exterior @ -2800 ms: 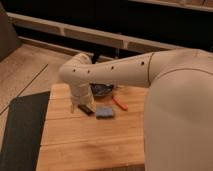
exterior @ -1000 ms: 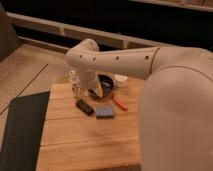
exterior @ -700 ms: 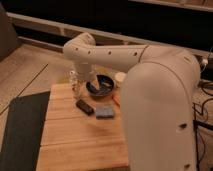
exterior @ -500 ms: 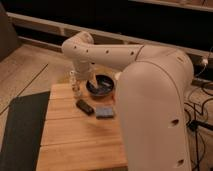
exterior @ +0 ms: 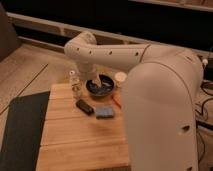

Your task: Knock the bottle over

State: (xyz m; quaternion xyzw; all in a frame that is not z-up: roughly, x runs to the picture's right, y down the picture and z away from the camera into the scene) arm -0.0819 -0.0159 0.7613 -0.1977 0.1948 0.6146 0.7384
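The bottle (exterior: pixel 75 83) is small, clear and slim, and stands upright near the back left corner of the wooden table (exterior: pixel 80 140). My gripper (exterior: pixel 93 81) hangs down from the white arm (exterior: pixel 110 52), just right of the bottle and over the left rim of the dark bowl (exterior: pixel 101 89). I cannot tell whether it touches the bottle.
A pale cup (exterior: pixel 120 77) stands behind the bowl on the right. A black rectangular block (exterior: pixel 84 106), a blue sponge (exterior: pixel 104 112) and a small red item (exterior: pixel 116 101) lie in front of the bowl. A dark mat (exterior: pixel 22 125) lies on the floor left of the table.
The arm has risen a little and swung its gripper from in front of the bottle to the bottle's right, by the bowl. The bottle still stands upright.
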